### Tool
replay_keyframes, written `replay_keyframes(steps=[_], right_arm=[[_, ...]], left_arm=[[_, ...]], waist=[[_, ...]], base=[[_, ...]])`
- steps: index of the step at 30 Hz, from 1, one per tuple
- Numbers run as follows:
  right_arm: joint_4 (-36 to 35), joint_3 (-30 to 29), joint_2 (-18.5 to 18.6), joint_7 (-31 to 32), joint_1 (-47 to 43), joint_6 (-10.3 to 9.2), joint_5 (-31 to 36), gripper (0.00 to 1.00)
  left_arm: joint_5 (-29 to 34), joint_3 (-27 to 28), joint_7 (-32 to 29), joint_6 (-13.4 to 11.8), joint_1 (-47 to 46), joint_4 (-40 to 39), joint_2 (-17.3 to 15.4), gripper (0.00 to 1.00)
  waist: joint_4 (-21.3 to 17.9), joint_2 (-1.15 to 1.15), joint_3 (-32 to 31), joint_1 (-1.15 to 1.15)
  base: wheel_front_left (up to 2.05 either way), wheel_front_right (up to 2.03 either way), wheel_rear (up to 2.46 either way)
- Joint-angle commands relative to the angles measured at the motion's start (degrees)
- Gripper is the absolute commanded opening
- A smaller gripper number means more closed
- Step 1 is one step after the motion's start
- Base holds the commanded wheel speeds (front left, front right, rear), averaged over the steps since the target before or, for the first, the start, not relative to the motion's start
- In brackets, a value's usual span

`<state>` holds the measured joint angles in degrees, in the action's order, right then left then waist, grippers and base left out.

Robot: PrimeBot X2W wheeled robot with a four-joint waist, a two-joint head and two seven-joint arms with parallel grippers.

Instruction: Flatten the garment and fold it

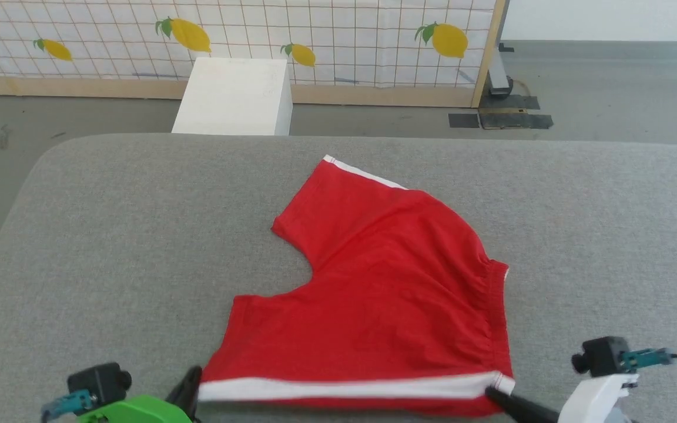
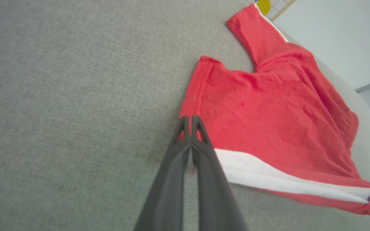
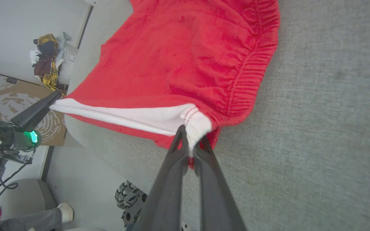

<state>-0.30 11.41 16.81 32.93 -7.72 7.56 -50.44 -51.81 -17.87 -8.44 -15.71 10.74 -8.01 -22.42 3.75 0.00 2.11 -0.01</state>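
Note:
The garment (image 1: 385, 282) is a pair of bright red shorts with a white side stripe, spread on the grey cushion (image 1: 109, 247). Its near edge with the stripe is pulled taut between my two grippers. My left gripper (image 1: 193, 382) is shut on the near left corner, and in the left wrist view the garment (image 2: 268, 106) lies beyond my closed left gripper (image 2: 190, 118). My right gripper (image 1: 494, 392) is shut on the near right corner by the gathered waistband; the right wrist view shows my right gripper (image 3: 189, 134) pinching the garment (image 3: 185, 61) at its white end.
A white box (image 1: 235, 97) stands on the floor beyond the cushion, before a lemon-print screen (image 1: 315, 35). The right wrist view shows a pile of clothes (image 3: 48, 54), a person's foot (image 3: 64, 211) and my left gripper (image 3: 34, 112) holding the stripe's far end.

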Motion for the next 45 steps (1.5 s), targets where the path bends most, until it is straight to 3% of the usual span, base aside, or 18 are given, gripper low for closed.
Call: replay_keyframes(steps=[1, 9, 20, 30, 37, 45], right_arm=[[-1.3, -1.6, -1.2, -0.4, 0.1, -0.08, -0.1, 0.00], [-4.5, -7.3, -6.6, -0.4, 4.7, -0.08, 3.3, 0.00], [-5.3, -9.4, -11.8, 1.9, 15.7, -0.08, 7.6, 0.00], [-3.6, -10.4, -13.8, -0.5, 23.3, -0.08, 9.0, 0.00], [-2.7, -9.8, -13.9, -2.2, 24.8, -0.08, 8.1, 0.00], [-1.5, -8.0, -13.9, -4.1, 25.2, -0.08, 6.8, 0.00]], left_arm=[[0.2, 0.7, 0.6, -0.1, -0.5, -1.1, -0.4, 0.00], [3.6, 0.1, 3.3, 2.1, -15.4, 2.7, 1.7, 0.00], [8.8, -5.0, 2.1, 10.7, -45.8, 21.7, 4.8, 0.00], [12.2, -8.1, 2.2, 15.3, -64.3, 38.8, 7.8, 0.00], [14.5, -10.1, 3.2, 17.2, -71.9, 47.6, 9.1, 0.00], [16.4, -10.7, 3.9, 16.7, -77.3, 55.1, 7.8, 0.00]], waist=[[0.1, 0.00, 0.8, 0.01], [-1.2, 0.00, 5.6, 0.01], [-4.7, 0.00, 17.7, 0.01], [-8.3, 0.00, 26.8, 0.01], [-10.5, 0.00, 30.4, 0.01], [-12.3, 0.00, 32.8, 0.01]], base=[[0.00, 0.00, 0.00], [0.00, 0.00, 0.00], [0.00, 0.00, 0.00], [0.00, 0.00, 0.00], [0.00, 0.00, 0.00], [0.00, 0.00, 0.00]])
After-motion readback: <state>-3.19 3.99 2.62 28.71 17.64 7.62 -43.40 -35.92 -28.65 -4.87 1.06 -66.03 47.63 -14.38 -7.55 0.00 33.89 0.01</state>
